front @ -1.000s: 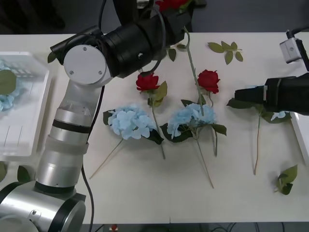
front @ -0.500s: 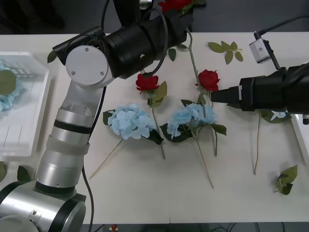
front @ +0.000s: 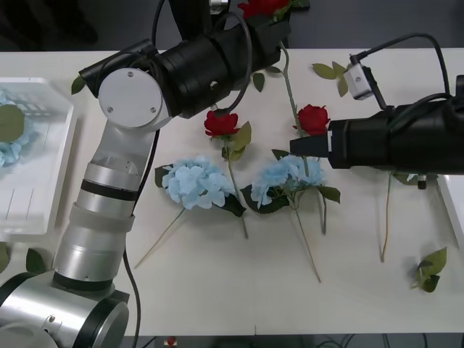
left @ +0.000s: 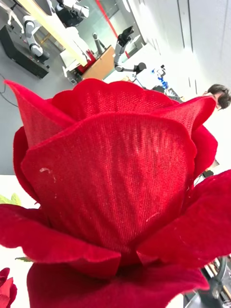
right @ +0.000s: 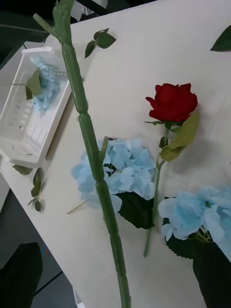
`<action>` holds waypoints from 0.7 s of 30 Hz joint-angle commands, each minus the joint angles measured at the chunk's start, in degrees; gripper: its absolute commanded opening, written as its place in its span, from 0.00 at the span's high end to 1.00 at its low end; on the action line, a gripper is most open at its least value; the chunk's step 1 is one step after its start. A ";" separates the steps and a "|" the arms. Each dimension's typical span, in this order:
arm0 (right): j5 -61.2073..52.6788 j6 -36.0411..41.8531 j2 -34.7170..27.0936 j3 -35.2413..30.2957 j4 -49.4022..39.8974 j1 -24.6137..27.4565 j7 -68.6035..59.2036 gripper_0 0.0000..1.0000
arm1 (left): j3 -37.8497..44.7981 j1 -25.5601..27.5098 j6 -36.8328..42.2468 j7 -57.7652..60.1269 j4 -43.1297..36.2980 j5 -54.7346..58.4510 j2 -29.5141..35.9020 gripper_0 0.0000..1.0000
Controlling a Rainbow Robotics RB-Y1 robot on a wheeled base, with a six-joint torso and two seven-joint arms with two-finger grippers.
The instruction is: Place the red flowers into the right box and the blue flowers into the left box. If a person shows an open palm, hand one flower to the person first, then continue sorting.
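A held artificial red rose [front: 262,7] with velvety ribbed petals sits at the far edge of the white worktop [front: 217,290], its long thin green stem [front: 290,94] trailing down toward the blue flowers. The left end effector [front: 279,22] is beside that head; whether its fingers are clamped on the stem I cannot tell. In the left wrist view the same rose head [left: 110,192] sits right against the lens, showing the fabric weave of each petal.

Two more red roses lie on the worktop: one [front: 221,123] with a yellow-green leaf, another [front: 313,119] well below the tip of the black right end effector [front: 297,146], whose finger state I cannot tell. Two pale sky-blue hydrangea clusters [front: 196,183] [front: 290,175] lie below them.

The right wrist view shows the knobbly green stem [right: 94,163] crossing over a blue cluster [right: 122,168], a rose [right: 173,102], and the slotted white plastic tray [right: 29,110] holding another blue flower [right: 45,86].
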 commanded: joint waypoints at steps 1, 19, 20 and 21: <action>0.37 -0.56 0.12 0.00 -0.89 -1.62 -2.32 0.48 | -0.88 -0.55 -0.85 0.66 -0.69 0.87 -0.35 1.00; 0.37 -1.52 -0.05 0.44 -0.98 -1.62 -3.64 1.00 | -0.79 -0.55 -1.29 0.66 -0.69 1.13 -0.27 1.00; 0.37 -1.52 -0.14 0.44 -0.98 -1.62 -3.64 1.00 | -0.79 -0.55 -1.29 0.66 -0.69 1.13 -0.27 1.00; 0.37 -1.44 -0.23 0.35 -0.89 -1.62 -3.64 1.00 | -0.88 -0.55 -1.29 0.58 -0.69 1.13 -0.27 0.85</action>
